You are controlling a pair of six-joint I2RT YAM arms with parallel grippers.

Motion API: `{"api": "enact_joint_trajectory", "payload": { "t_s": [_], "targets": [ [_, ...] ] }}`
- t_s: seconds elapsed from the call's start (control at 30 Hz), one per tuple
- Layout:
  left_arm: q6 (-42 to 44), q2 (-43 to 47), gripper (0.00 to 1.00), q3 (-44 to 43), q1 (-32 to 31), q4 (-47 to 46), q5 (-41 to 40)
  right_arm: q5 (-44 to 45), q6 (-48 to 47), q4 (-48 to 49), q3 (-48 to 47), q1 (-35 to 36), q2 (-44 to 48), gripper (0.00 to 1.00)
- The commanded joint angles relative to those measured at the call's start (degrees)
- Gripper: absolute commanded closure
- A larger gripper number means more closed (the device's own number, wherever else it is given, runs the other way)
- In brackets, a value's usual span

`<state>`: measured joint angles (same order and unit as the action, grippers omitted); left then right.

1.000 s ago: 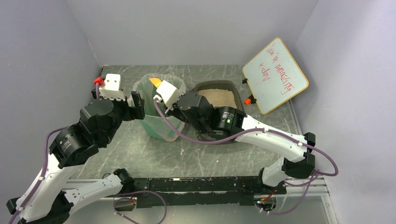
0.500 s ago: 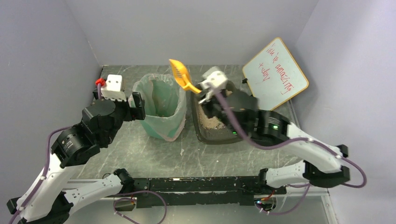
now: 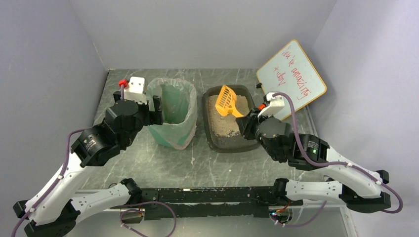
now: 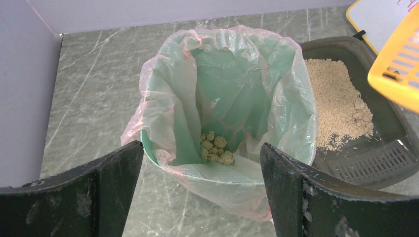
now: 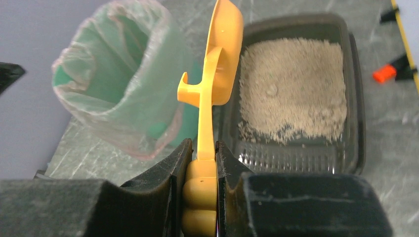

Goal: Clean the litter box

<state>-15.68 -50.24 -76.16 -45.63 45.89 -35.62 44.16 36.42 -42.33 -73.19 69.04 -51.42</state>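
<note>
The litter box (image 3: 211, 141) is a dark grey tray with beige litter (image 3: 222, 121), right of the green bin (image 3: 170, 133). My right gripper (image 3: 245, 117) hovers over the tray's right side, shut on the handle of an orange slotted scoop (image 3: 227, 98). The scoop's head hangs above the litter. In the right wrist view the gripper (image 5: 202, 158) pinches the scoop (image 5: 221, 64) edge-on, with the tray's rim (image 5: 356, 98) beyond. My left gripper (image 3: 153, 110) stands open at the bin's left rim. Its fingers (image 4: 296, 192) hang by the bagged bin (image 4: 291, 113) without touching it. Several litter clumps (image 4: 216, 149) lie in the bin.
A whiteboard (image 3: 291, 79) with red writing leans at the back right, with an orange-capped marker (image 5: 383, 74) at its foot beside the tray. Grey walls close in the left, back and right sides. A small speck (image 3: 192, 160) lies on the marbled table in front of the bin.
My right arm swung the scoop from over the bin, up and rightward, then lowered it over the litter box. The left gripper shifted slightly right along the bin and stayed open.
</note>
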Motion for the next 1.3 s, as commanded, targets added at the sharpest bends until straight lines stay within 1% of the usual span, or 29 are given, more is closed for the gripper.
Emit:
{"api": "enact_joint_trajectory", "payload": {
  "t_s": [0.0,0.1,0.17,0.33,0.47,0.63,0.7,0.8,0.93,1.07,1.13,1.27],
  "targets": [
    [1.09,-0.45,0.07,0.23,-0.25,-3.32,1.18,4.45,16.43,-6.45,4.52,-0.36,2.46,1.00],
    [0.85,-0.64,0.07,0.67,-0.24,-3.80,1.78,3.68,21.20,-7.09,8.51,-1.53,2.59,1.00],
    [0.67,-0.80,0.07,0.83,-0.24,-3.96,2.33,1.02,22.20,-5.32,11.25,-3.86,2.18,1.00],
    [0.52,-1.09,0.08,0.01,-0.25,-3.17,2.64,-12.64,18.95,2.82,17.64,-16.74,0.96,1.00],
    [0.46,-0.74,0.08,-0.42,-0.25,-1.66,1.65,-20.69,18.77,7.39,21.82,-24.26,-0.23,1.00],
    [0.05,-0.53,0.08,-0.66,-0.23,-0.80,1.11,-25.98,23.75,9.85,26.04,-28.80,-3.24,1.00],
    [0.03,-0.80,0.08,-0.70,-0.25,-0.80,1.26,-27.95,26.23,12.27,28.27,-30.39,-4.14,1.00],
    [-0.22,-1.40,0.08,-1.16,-0.25,-0.80,1.76,-28.25,29.87,15.42,30.94,-31.94,-5.50,1.00],
    [-0.23,-1.95,0.09,-1.86,-0.25,-0.40,1.89,-25.42,35.70,19.80,34.24,-32.43,-7.89,1.00],
    [-0.61,-2.14,0.09,-2.36,-0.25,0.19,1.78,-23.39,40.88,24.43,36.68,-32.57,-12.74,1.00],
    [-0.75,-2.14,0.09,-2.62,-0.24,0.56,1.66,-23.69,42.40,28.43,38.04,-32.58,-15.31,1.00],
    [-1.06,-2.39,0.09,-3.47,-0.25,1.75,1.36,-24.07,44.58,39.98,41.79,-32.69,-19.94,1.00]
  ]
}}
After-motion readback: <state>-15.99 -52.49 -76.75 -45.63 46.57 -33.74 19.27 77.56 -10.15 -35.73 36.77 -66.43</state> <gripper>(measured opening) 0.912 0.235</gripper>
